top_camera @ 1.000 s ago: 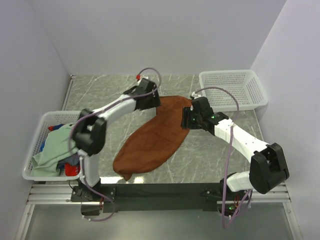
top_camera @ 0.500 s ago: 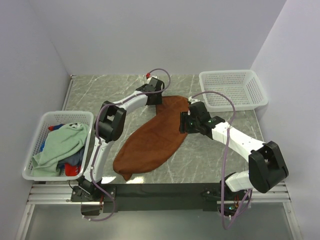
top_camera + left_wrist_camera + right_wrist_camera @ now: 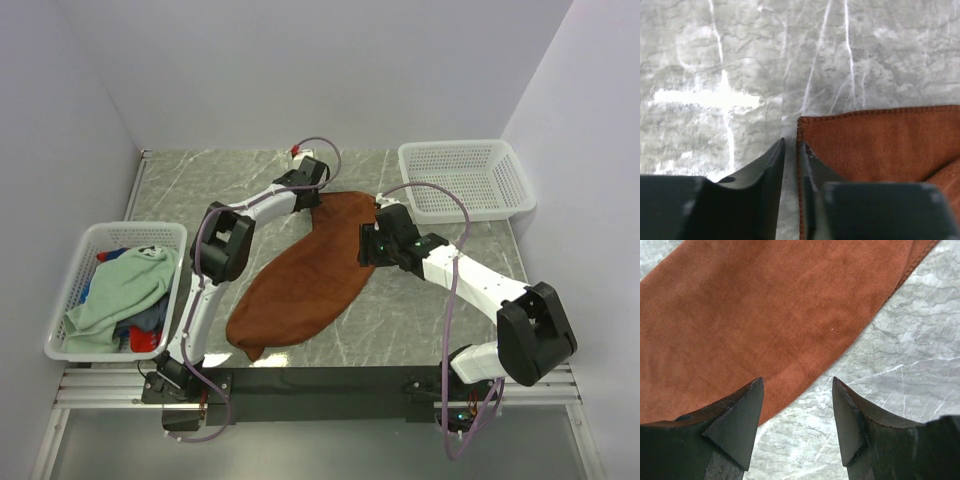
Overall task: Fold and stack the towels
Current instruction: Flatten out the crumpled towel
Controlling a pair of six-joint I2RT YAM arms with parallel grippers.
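Observation:
A rust-brown towel lies spread on the diagonal across the marble table, its far end bunched. My left gripper sits at that towel's far left corner. In the left wrist view the jaws of the left gripper stand a narrow slit apart, with the stitched hem of the towel in the slit against the right finger. Whether they pinch it does not show. My right gripper hovers open over the towel's right edge. In the right wrist view the right gripper holds nothing, and the towel lies just beyond the tips.
A white mesh basket at the left edge holds a pale mint-green towel on top of blue and red cloths. A second white mesh basket stands at the back right with nothing in it. Walls close in behind and on both sides.
The left arm has reached further back and right to the towel's far corner, and its jaws have narrowed around the hem. The right gripper has edged slightly left over the towel's edge.

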